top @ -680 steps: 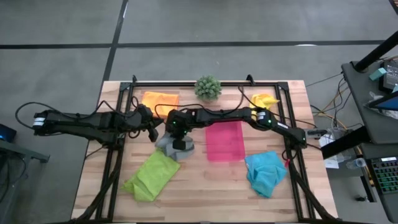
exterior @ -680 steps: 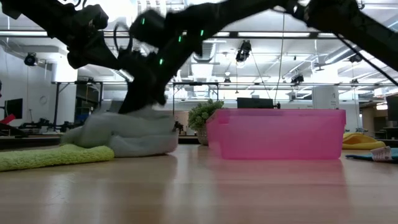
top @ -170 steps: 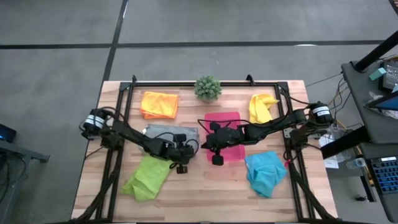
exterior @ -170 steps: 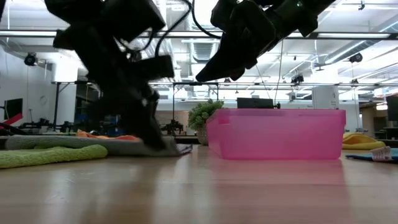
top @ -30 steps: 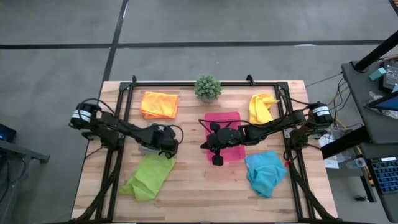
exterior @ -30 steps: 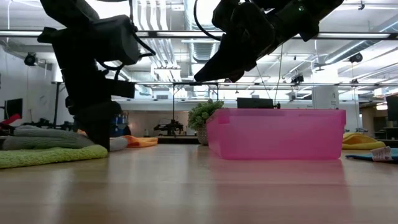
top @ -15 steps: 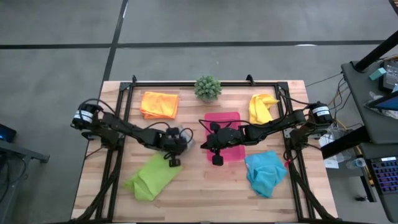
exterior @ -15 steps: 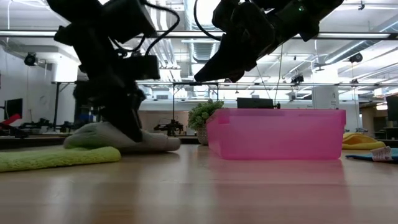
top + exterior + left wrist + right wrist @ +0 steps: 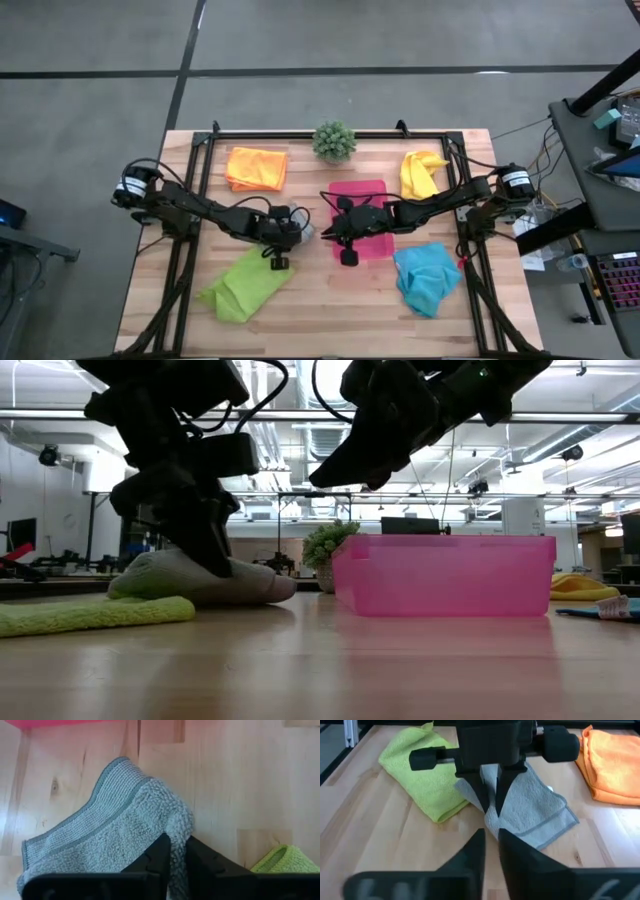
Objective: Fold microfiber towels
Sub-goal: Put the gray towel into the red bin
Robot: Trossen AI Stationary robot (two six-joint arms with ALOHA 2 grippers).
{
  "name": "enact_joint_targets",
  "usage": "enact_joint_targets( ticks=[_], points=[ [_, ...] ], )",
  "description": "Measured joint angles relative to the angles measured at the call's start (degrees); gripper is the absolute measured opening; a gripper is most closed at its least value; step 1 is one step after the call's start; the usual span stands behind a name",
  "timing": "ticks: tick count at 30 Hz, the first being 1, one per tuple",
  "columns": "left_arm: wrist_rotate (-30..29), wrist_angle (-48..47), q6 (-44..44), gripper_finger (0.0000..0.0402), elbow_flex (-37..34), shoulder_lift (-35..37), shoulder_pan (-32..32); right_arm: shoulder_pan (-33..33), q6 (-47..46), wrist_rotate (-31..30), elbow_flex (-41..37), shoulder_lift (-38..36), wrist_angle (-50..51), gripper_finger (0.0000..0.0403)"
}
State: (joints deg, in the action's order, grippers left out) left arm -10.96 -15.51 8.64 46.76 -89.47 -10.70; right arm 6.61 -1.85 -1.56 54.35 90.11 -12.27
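Observation:
The grey towel (image 9: 304,229) lies bunched on the table left of the pink tray (image 9: 372,213); it also shows in the low view (image 9: 190,582). My left gripper (image 9: 285,237) is shut on it, and shows from the front in the right wrist view (image 9: 493,800). My right gripper (image 9: 345,238) hovers shut and empty above the table, at the tray's left edge. The lime green towel (image 9: 243,283) lies near left, the orange towel (image 9: 256,167) far left, the yellow towel (image 9: 422,172) far right, the turquoise towel (image 9: 425,277) near right. My left gripper pinches a raised fluffy part of the grey towel (image 9: 176,832) between its two fingers (image 9: 159,854), coming from above and pointing down. One layer or several, I cannot tell. The towel hangs slack from the fingers; its ribbed edge (image 9: 555,822) and the remainder lie on the table.
A small spiky green plant (image 9: 334,141) stands at the far edge, middle. A black frame (image 9: 300,133) runs round the table. Bare wood (image 9: 330,300) lies between the lime green and turquoise towels.
My left gripper has gone toward the table's right edge, come down and shut on the grey towel. The towel is in about the same place as before, left of the pink tray.

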Motion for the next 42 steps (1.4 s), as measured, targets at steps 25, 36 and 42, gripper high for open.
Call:
enact_joint_targets(
  ticks=[25, 36, 42],
  points=[
    [0.0, -2.7, -0.2, 0.0048, -0.6, 4.4, -0.8, 0.3, 13.3, -6.4, 27.0, 25.4, 18.3, 0.0163],
    [-0.3, 3.0, -0.3, 0.0048, -0.6, 10.1, -0.9, 0.3, 14.3, -11.5, 26.6, 25.5, 12.7, 0.0039],
    [-0.2, -2.8, -0.5, 0.0048, -0.7, 15.3, -1.0, 0.4, 14.5, -11.5, 26.7, 25.1, 14.1, 0.0011]
  ],
)
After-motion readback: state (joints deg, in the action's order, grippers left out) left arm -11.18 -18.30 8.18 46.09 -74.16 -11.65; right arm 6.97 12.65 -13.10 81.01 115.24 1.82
